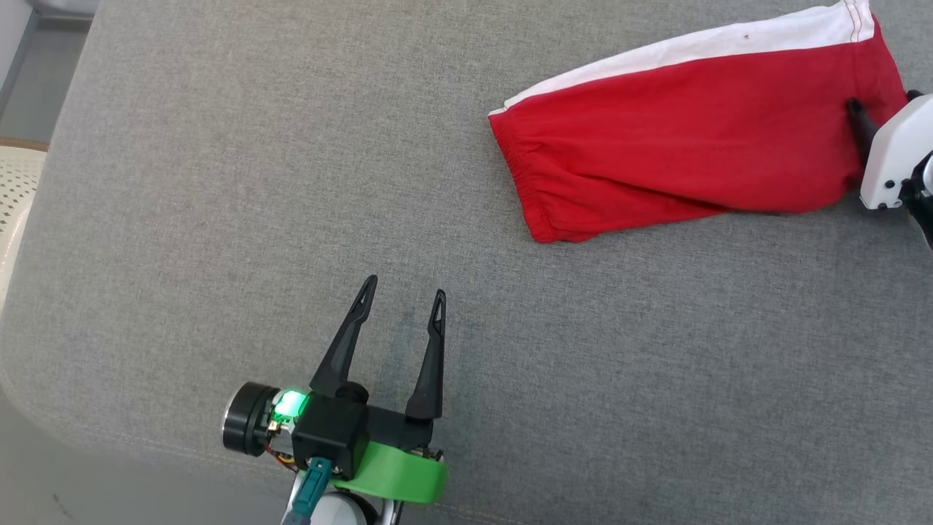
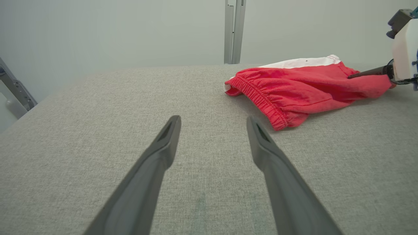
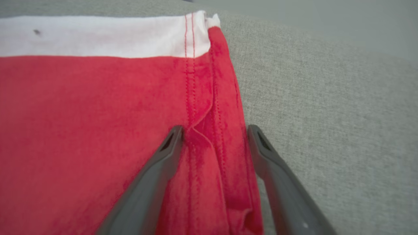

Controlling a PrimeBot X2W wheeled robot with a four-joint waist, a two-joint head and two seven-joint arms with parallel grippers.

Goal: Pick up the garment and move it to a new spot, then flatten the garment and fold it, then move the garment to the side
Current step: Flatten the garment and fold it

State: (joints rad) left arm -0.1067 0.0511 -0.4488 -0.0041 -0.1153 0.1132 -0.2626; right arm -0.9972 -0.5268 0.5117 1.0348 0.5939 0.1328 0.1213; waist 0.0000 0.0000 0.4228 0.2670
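One garment (image 1: 692, 146) lies crosswise, elastic end (image 1: 526, 189) pointing left.

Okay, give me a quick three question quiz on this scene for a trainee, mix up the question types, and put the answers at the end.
1. True or false: the left gripper is touching the garment.
2. Multiple choice: the right gripper is A) shut on the elastic waistband, B) open, with its fingers either side of the garment's red stitched edge, C) open, well away from the cloth.
3. Fill in: the strip along the garment's far side is ___.

Key: 1 false; 2 B; 3 white.
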